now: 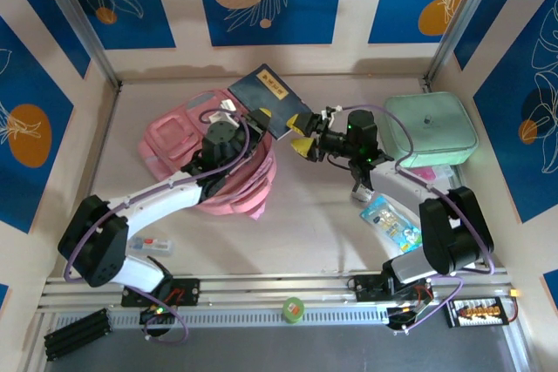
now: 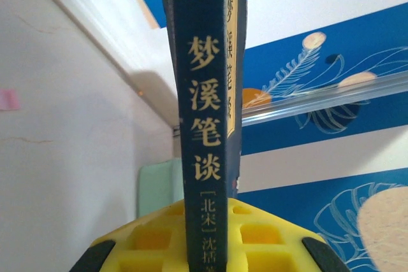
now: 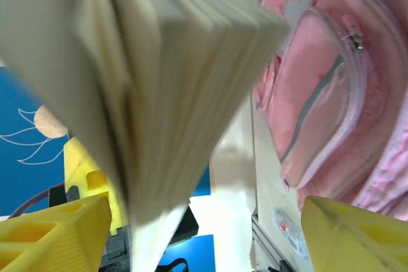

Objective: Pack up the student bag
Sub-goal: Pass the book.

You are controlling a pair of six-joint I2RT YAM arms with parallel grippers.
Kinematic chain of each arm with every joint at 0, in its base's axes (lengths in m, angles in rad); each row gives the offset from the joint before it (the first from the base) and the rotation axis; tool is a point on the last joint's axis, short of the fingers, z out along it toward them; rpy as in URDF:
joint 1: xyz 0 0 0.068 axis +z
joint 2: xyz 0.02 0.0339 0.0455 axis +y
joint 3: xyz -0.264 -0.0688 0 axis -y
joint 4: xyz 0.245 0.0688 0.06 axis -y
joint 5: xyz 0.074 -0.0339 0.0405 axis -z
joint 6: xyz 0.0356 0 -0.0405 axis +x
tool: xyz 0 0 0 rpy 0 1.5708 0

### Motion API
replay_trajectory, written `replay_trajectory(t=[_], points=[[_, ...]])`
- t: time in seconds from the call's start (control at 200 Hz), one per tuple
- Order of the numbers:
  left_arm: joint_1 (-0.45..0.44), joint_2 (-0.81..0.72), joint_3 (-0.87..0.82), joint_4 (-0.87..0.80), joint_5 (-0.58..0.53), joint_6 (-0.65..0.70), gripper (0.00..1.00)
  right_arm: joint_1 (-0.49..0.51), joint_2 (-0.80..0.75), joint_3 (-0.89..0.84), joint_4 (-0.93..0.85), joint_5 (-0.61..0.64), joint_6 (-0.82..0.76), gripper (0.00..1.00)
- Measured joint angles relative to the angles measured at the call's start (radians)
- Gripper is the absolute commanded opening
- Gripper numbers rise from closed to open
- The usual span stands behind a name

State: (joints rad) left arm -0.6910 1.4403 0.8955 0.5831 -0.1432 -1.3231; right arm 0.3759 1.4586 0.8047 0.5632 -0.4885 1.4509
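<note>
Top external view: the student bag (image 1: 179, 144) lies on the worktop (image 1: 314, 215) at far left, its inside hidden. The left gripper (image 2: 207, 246) pinches a dark blue book (image 1: 266, 98) by its spine, just above the bag's far-right edge. The right gripper (image 1: 303, 137) is spread around the book's page edge without clamping it. Packing looks barely begun: the book, the mint-green zip case (image 1: 432, 126) and a blue printed packet (image 1: 391, 222) are all outside.

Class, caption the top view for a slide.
Left gripper holds blue book by the student bag; right gripper open at the book's edge.
</note>
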Motion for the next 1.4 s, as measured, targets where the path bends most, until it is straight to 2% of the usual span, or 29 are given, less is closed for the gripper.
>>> replay_trajectory(t=[0.2,0.335,0.625,0.755,0.815,1.01,1.125,1.165,1.245,1.4], points=[[-0.001,0.036,0.000,0.061,0.000,-0.049,0.00,0.028,0.029,0.013,0.084,0.048,0.046,0.57],[-0.001,0.037,0.000,0.068,-0.001,-0.064,0.00,0.042,0.032,0.013,0.117,0.087,0.066,0.49],[-0.004,0.037,0.000,0.068,-0.004,-0.087,0.00,0.046,0.018,0.012,0.147,0.151,0.069,0.39],[-0.005,0.037,-0.001,0.069,-0.008,-0.098,0.00,0.046,0.003,0.010,0.166,0.169,0.066,0.21],[-0.005,0.036,-0.001,0.070,-0.010,-0.105,0.10,0.046,-0.002,0.010,0.166,0.174,0.059,0.15],[-0.006,0.021,-0.005,0.003,-0.024,-0.102,0.52,0.045,-0.034,-0.001,0.100,0.195,-0.006,0.03],[-0.003,-0.029,-0.035,-0.082,-0.046,-0.050,0.65,0.035,-0.067,-0.001,0.019,0.206,-0.071,0.02],[0.001,-0.056,-0.050,-0.121,-0.055,0.000,0.69,0.029,-0.083,-0.001,-0.013,0.211,-0.099,0.02],[0.009,-0.113,-0.070,-0.221,-0.081,0.119,0.83,0.010,-0.113,-0.002,-0.069,0.218,-0.152,0.02],[0.052,-0.216,-0.091,-0.435,-0.121,0.357,0.99,-0.048,-0.173,-0.020,-0.175,0.229,-0.250,0.02]])
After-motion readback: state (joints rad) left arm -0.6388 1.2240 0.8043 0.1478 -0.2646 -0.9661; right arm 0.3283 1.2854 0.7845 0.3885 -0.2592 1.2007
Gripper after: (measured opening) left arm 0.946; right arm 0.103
